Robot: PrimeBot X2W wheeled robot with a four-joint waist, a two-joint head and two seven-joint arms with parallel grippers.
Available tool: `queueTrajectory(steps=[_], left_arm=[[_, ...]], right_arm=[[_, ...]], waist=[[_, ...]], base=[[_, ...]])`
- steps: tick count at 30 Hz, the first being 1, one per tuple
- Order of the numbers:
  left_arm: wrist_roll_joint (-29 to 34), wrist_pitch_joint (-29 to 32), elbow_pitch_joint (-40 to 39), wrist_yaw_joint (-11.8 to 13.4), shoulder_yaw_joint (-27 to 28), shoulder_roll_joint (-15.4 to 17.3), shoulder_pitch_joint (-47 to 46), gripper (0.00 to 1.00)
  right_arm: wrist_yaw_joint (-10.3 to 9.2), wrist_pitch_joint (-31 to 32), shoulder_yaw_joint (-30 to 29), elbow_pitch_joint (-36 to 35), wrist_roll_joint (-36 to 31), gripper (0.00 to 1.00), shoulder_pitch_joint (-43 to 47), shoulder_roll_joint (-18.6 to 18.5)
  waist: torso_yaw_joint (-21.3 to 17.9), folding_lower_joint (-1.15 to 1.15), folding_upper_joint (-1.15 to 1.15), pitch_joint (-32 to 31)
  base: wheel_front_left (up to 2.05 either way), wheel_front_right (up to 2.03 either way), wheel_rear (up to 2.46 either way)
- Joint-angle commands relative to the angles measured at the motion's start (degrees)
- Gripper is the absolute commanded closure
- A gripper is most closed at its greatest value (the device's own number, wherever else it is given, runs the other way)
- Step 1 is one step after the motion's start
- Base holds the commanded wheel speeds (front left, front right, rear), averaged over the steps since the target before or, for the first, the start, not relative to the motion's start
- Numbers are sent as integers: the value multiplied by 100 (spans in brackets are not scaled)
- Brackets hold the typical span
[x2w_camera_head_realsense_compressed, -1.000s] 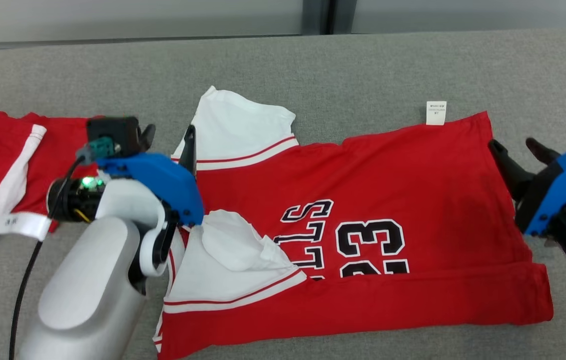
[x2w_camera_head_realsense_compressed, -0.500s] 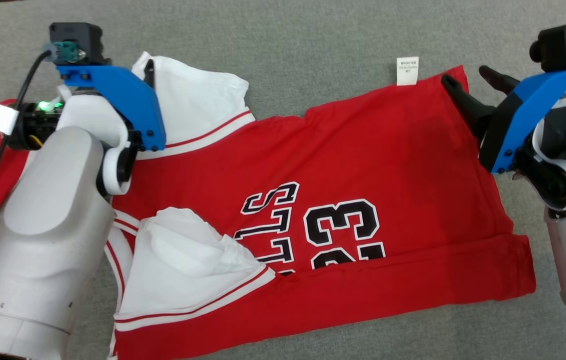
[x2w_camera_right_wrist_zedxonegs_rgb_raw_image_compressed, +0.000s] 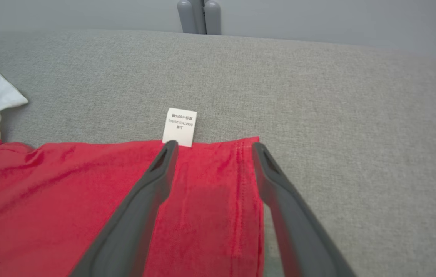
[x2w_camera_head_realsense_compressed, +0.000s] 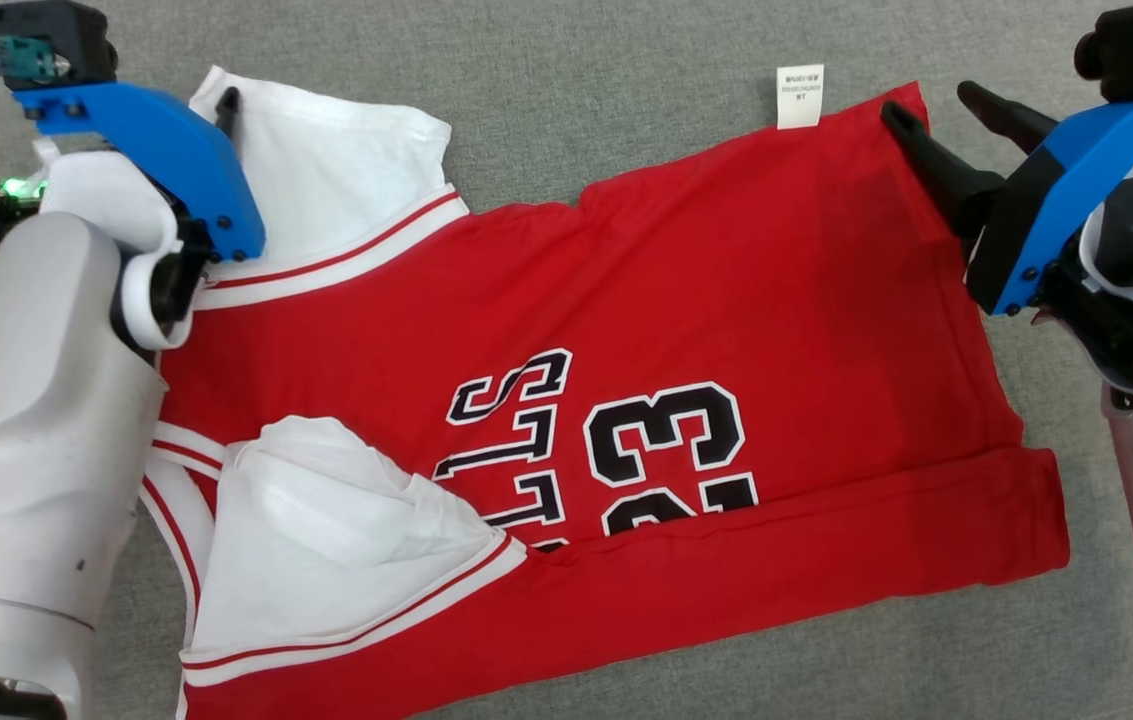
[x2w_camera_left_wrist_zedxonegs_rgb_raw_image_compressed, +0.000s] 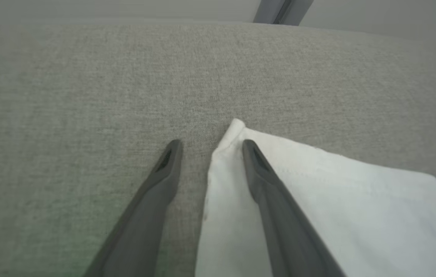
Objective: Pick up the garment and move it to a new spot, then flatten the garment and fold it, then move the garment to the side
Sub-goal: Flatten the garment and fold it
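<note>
Grabbing evenly matters: left gripper (x2w_camera_left_wrist_zedxonegs_rgb_raw_image_compressed: 211, 144) has fingers (x2w_camera_left_wrist_zedxonegs_rgb_raw_image_compressed: 156, 186) open around the sleeve tip (x2w_camera_left_wrist_zedxonegs_rgb_raw_image_compressed: 237, 129) of the jersey (x2w_camera_head_realsense_compressed: 726, 300), right gripper (x2w_camera_right_wrist_zedxonegs_rgb_raw_image_compressed: 214, 145) likewise around its hem corner (x2w_camera_right_wrist_zedxonegs_rgb_raw_image_compressed: 241, 154).

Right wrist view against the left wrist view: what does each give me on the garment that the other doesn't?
Right wrist view: the red body of the garment, its white care label, and the far hem corner between the fingers of the open right gripper. Left wrist view: the white sleeve tip up close, the open left gripper straddling its edge, one finger over cloth, one over bare surface. Both: the grey surface, and that sleeve, small at the right wrist view's left edge.
</note>
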Motion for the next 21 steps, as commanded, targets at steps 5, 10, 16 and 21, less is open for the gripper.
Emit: queueTrajectory(steps=[5,10,16,21], left_arm=[[-467,600,197,-363,128,-5,279,100],[-475,580,36,-320,190,216,236,100],[-444,579,-299,-265,209,354,170,100],[-529,600,-511,-238,202,273,263,100]], right_arm=[[1,86,-124,54,6,0,-165,-177],[1,334,-250,215,-91,0,-288,-383],[2,616,53,579,-345,0,-624,-655],[1,543,322,986,-268,0,-868,-650]], waist=[[-14,0,0,127],[34,0,0,209],[148,0,0,321],[273,0,0,342]], base=[[0,0,0],[0,0,0],[0,0,0],[0,0,0]])
